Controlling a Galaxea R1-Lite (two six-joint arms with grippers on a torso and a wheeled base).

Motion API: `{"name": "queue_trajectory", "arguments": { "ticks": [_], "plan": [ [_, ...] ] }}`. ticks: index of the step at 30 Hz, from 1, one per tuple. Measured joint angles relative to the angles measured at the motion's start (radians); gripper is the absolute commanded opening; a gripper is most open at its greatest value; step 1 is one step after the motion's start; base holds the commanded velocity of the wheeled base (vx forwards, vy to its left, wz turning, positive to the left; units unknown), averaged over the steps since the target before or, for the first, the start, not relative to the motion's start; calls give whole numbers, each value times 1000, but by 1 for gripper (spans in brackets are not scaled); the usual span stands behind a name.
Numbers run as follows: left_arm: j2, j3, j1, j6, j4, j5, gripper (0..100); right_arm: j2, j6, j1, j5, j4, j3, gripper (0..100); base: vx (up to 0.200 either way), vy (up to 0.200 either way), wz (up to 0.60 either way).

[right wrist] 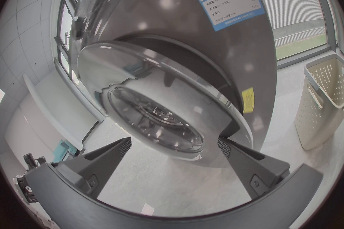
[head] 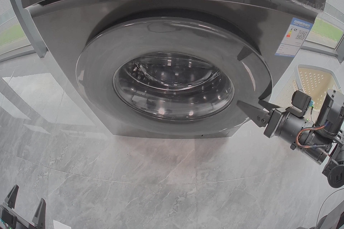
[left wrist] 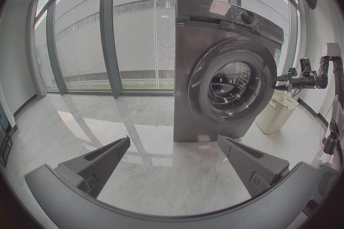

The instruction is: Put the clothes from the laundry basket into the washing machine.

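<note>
Grey metal makes up the washing machine (head: 61,36), which stands on the pale marble-patterned floor (head: 150,176) before tall windows (left wrist: 139,33). Its round door (head: 172,86) is shut flat against the front, and the drum shows dimly through the glass. A blue-edged label (head: 296,36) is stuck on the upper corner of the front, on the robot's right.

The right gripper (head: 249,101) is held level at the door's right-hand edge, low on the rim. Its fingers are spread apart and hold nothing. One fingertip lies over the rim, though whether it actually touches the door is hard to tell.

The left gripper (head: 28,193) hangs low over the floor, well apart from the machine. It too is released, its fingers wide and holding nothing.

The cream laundry basket (left wrist: 276,113), with perforated walls, stands on the floor just beside the machine on the robot's right, beyond the right arm. Its contents cannot be made out.
</note>
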Motion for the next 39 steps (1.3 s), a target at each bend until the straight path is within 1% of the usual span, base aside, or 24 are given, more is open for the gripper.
{"name": "queue_trajectory", "arguments": {
  "ticks": [17,21,24,29,34,37,39],
  "plan": [
    [0,0,0,-1,0,0,100,-4,2,-24,3,10,-24,100,0,0,0],
    [0,0,0,-1,0,0,100,-4,4,-42,4,13,-36,100,0,0,0],
    [0,0,0,-1,0,0,100,-4,5,-58,-18,8,-46,100,0,0,0],
    [0,0,0,-1,0,0,100,-4,7,-59,-24,3,-45,100,0,0,0],
    [0,0,0,-1,0,0,100,-6,3,-53,-29,-11,-25,100,0,0,0],
    [0,0,0,-1,0,0,100,-16,-4,-31,-29,-20,10,100,0,0,0],
    [0,0,0,-1,0,0,100,-30,-11,-4,-26,-12,47,100,0,0,0]
  ]
}}
